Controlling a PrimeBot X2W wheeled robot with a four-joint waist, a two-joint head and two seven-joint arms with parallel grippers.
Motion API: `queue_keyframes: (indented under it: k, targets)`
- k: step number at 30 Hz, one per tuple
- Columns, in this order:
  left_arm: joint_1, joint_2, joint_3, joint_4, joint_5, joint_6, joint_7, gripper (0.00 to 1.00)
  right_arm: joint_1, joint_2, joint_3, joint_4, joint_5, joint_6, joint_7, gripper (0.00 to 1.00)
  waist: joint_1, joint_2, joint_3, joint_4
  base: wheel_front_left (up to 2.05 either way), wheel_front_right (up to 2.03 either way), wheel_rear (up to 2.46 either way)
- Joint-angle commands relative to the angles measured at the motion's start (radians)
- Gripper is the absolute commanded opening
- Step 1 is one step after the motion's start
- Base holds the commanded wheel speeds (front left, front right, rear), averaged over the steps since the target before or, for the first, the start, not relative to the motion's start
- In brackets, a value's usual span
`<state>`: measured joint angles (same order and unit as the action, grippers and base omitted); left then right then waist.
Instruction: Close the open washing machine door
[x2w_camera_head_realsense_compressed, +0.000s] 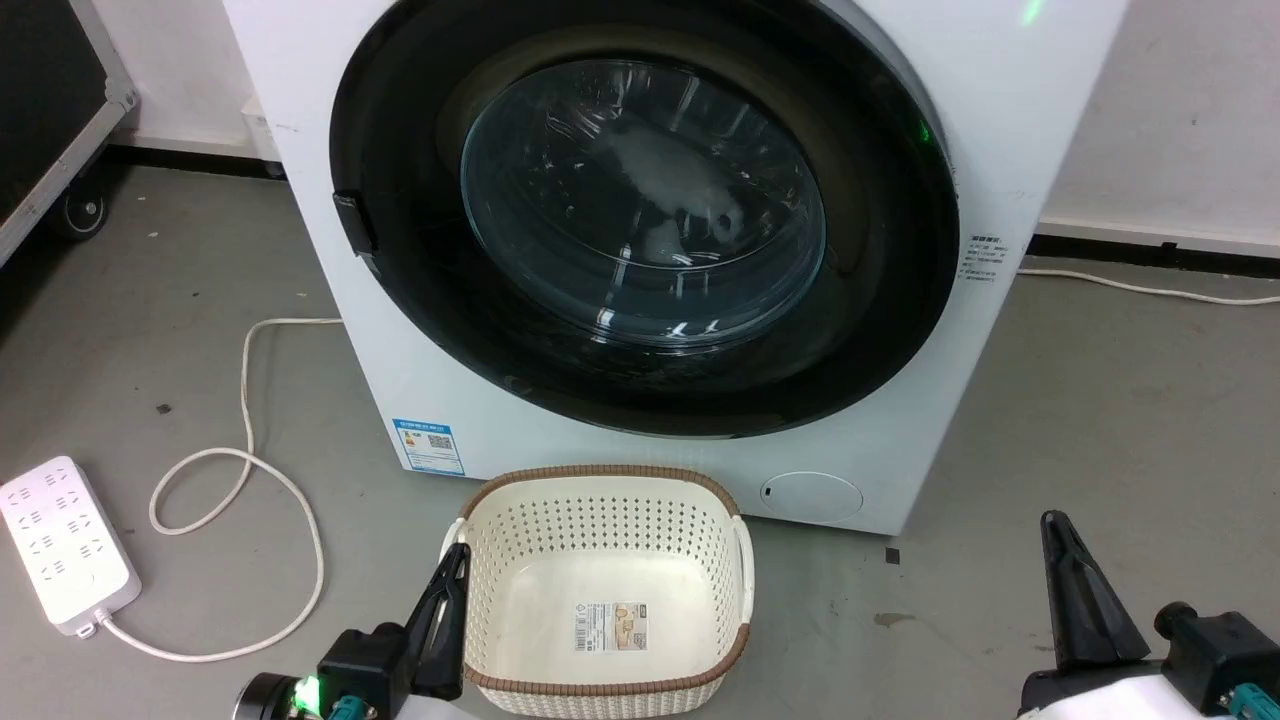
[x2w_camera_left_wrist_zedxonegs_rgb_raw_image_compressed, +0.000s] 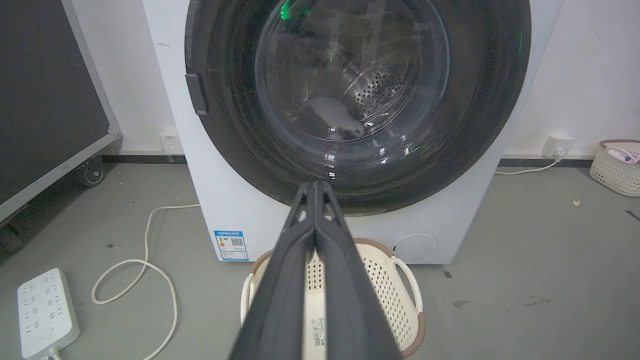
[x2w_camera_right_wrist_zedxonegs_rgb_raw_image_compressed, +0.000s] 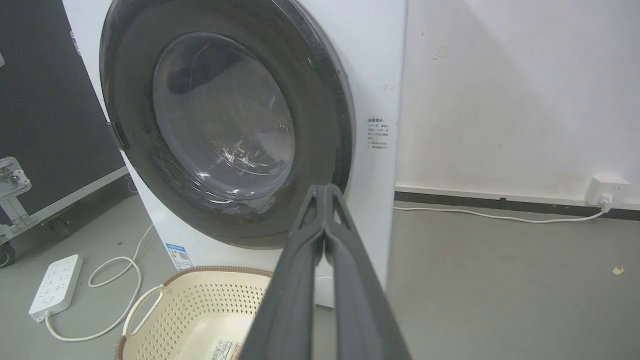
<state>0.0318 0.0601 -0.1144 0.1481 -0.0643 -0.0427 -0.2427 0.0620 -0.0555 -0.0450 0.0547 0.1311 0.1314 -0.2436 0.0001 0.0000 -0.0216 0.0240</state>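
Black-rimmed, with a bulging glass window, the washing machine door (x2w_camera_head_realsense_compressed: 645, 200) is ajar at the front of the white washer (x2w_camera_head_realsense_compressed: 1000, 120), and its right edge stands out from the panel. The left hand (x2w_camera_head_realsense_compressed: 452, 585) is low in front of the door and well apart from it. It is just beside the left wall of a cream basket (x2w_camera_head_realsense_compressed: 600, 520) on the grey floor (x2w_camera_head_realsense_compressed: 1100, 420). Its two fingers are pressed together and grasp nothing. The right hand (x2w_camera_head_realsense_compressed: 1066, 560) is below and to the right of the door, also apart from it, clenched and empty. In both wrist views the door stands beyond the fingertips.
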Motion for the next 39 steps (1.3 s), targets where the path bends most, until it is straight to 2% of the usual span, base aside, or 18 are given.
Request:
queue_keyframes:
  k: [1,39]
  targets:
    - [-0.002,0.0,0.005,-0.007,0.005,0.003,0.006,0.0,-0.005,0.0,0.002,-0.004,-0.009,0.0,0.006,0.0,0.0,0.0,0.0,0.0,0.0,0.0,0.0]
    - [-0.012,-0.003,0.042,-0.055,0.025,0.016,0.086,0.0,-0.024,0.002,0.016,-0.021,-0.05,0.0,0.086,0.0,-0.0001,0.0,0.007,-0.008,0.0,0.0,0.0]
